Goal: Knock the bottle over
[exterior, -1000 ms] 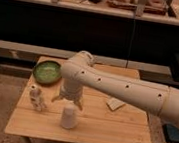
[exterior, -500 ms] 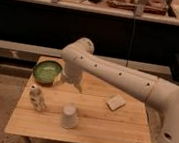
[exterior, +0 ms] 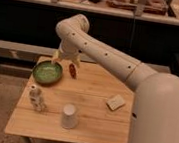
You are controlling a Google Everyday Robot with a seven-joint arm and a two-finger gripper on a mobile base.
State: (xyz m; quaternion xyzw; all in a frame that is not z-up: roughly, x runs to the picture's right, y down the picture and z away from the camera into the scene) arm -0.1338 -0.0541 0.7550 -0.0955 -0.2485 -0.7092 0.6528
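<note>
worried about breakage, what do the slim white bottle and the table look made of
Slim white bottle with grey patches: likely plastic, matte, unsure. Light wooden table: pale boards, faint seams. Open pincer hangs over the table's back, near green bowl.

Bottle (exterior: 36, 97) upright, hand (exterior: 67, 60) spread near bowl (exterior: 35, 71)

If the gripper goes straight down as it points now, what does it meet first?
Probably the table, between the green bowl and the red thing; the gripper hangs above its far edge, depth unclear.
</note>
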